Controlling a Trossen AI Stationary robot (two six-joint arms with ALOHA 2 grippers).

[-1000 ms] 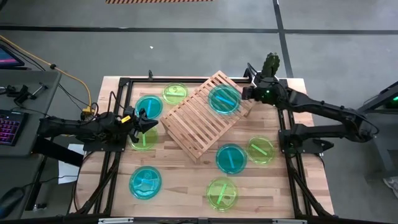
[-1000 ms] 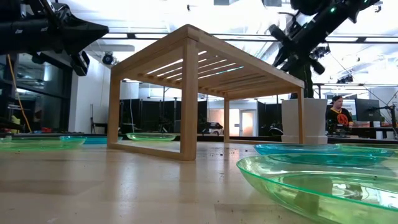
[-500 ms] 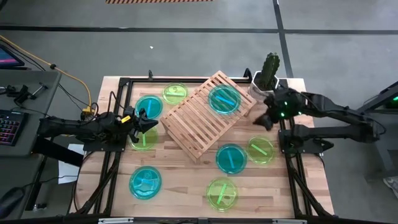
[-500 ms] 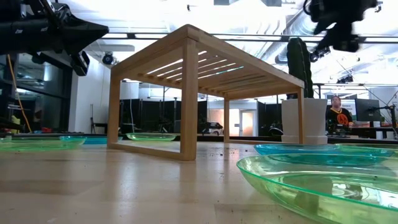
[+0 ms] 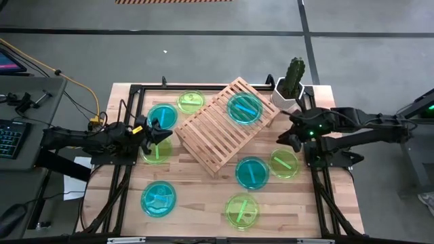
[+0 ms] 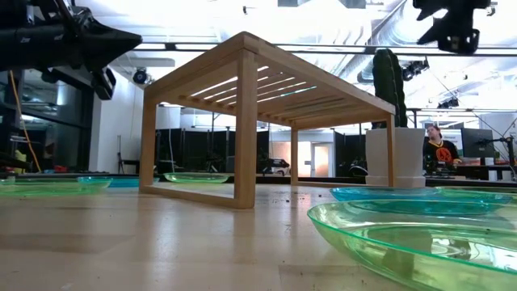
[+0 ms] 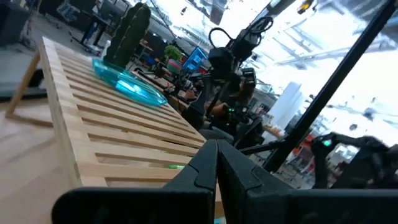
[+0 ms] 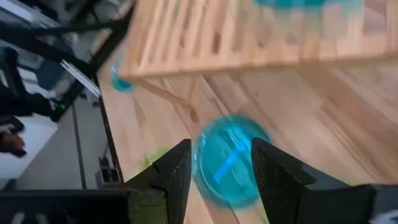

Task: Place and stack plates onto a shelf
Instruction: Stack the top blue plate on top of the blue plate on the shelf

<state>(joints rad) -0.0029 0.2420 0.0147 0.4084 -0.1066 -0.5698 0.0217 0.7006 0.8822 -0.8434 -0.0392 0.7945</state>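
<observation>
The shelf (image 5: pixel 227 125), a slatted light-wood rack, stands askew mid-table with one teal plate (image 5: pixel 244 107) lying on its slats; the left wrist view shows that plate (image 7: pixel 127 84) too. Other plates lie flat on the table: teal (image 5: pixel 161 115), green (image 5: pixel 190 102), green (image 5: pixel 156 150), teal (image 5: pixel 158 200), green (image 5: pixel 241 210), teal (image 5: pixel 252 172), green (image 5: pixel 284 163). My left gripper (image 5: pixel 159 132) is shut (image 7: pixel 216 155) and raised left of the shelf, over the green plate. My right gripper (image 5: pixel 288 139) is open (image 8: pixel 221 149) and raised (image 6: pixel 454 32) right of the shelf, with a green plate (image 8: pixel 230 163) below it.
A potted cactus (image 5: pixel 291 85) stands at the table's far right corner, close behind my right arm. A black frame (image 5: pixel 129 169) runs along both table sides. Bare planks show between the shelf and the near plates. A person (image 6: pixel 436 149) sits far behind the table.
My right gripper has moved away from the shelf's far right corner, toward the table's near and right edges, and now hangs beside the shelf over the plates on the right. The teal plate stays on the shelf.
</observation>
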